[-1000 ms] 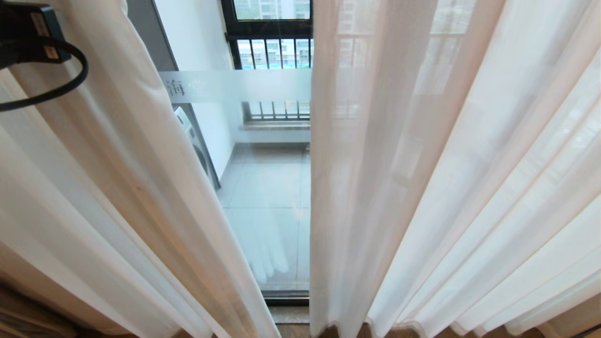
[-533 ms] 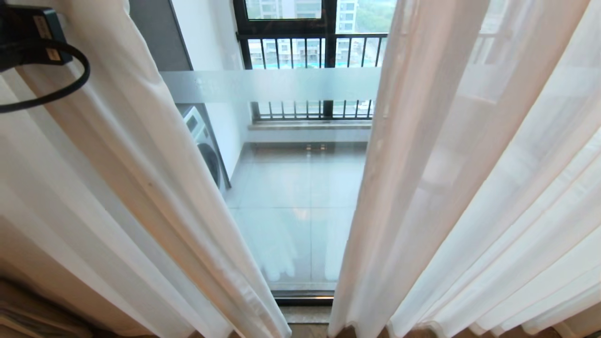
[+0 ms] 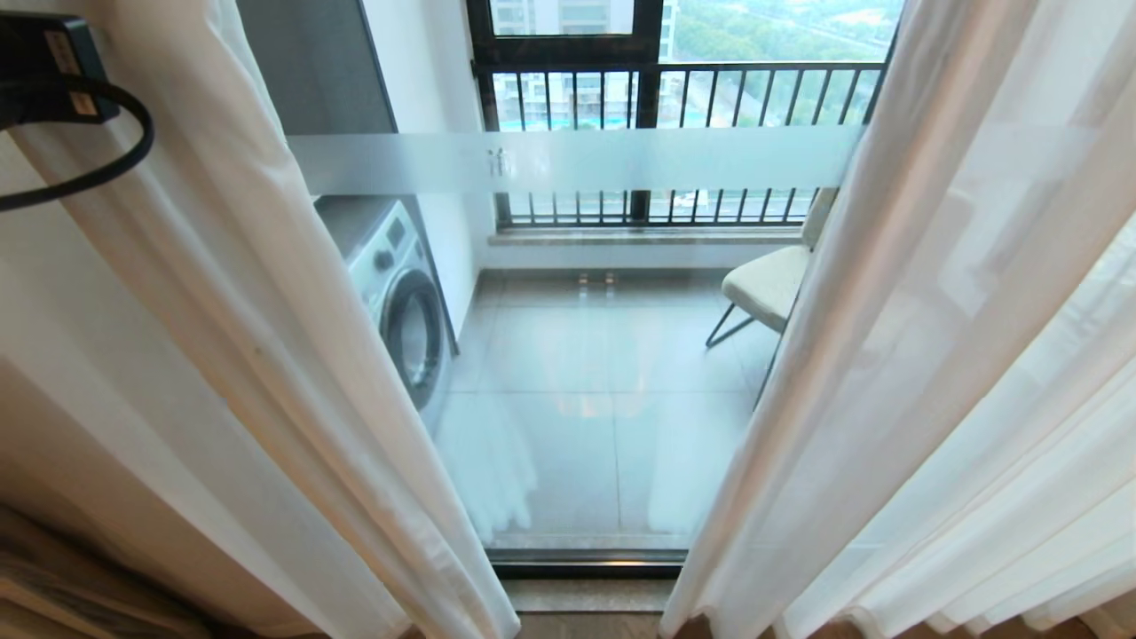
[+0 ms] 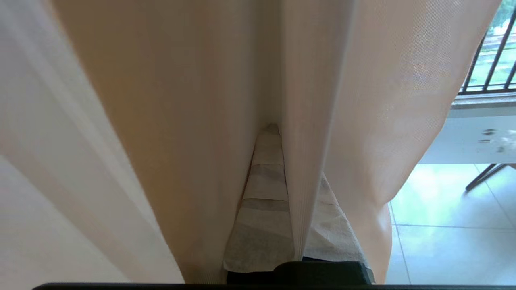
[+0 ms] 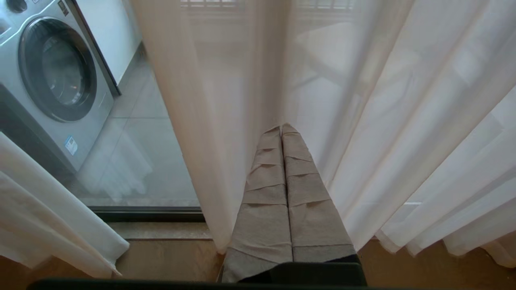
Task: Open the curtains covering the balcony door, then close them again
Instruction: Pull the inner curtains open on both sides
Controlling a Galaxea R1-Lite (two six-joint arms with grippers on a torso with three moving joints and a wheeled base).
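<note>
The white sheer curtains hang parted, one panel on the left and one on the right. The glass of the balcony door shows between them, with its frosted band and dark bottom frame. My left gripper is shut on a fold of the left sheer, which runs between its tape-wrapped fingers. In the head view only that arm's black wrist shows, at the top left. My right gripper is shut low on the right sheer.
Behind the glass stand a washing machine on the left and a pale chair on the right, on a tiled balcony floor. A black-railed window lies beyond. Wooden floor meets the door sill.
The view behind the glass has shifted right. The held left sheer kept its place while the right sheer slid right in the picture. The gap is wider, uncovering more of the washing machine and the chair.
</note>
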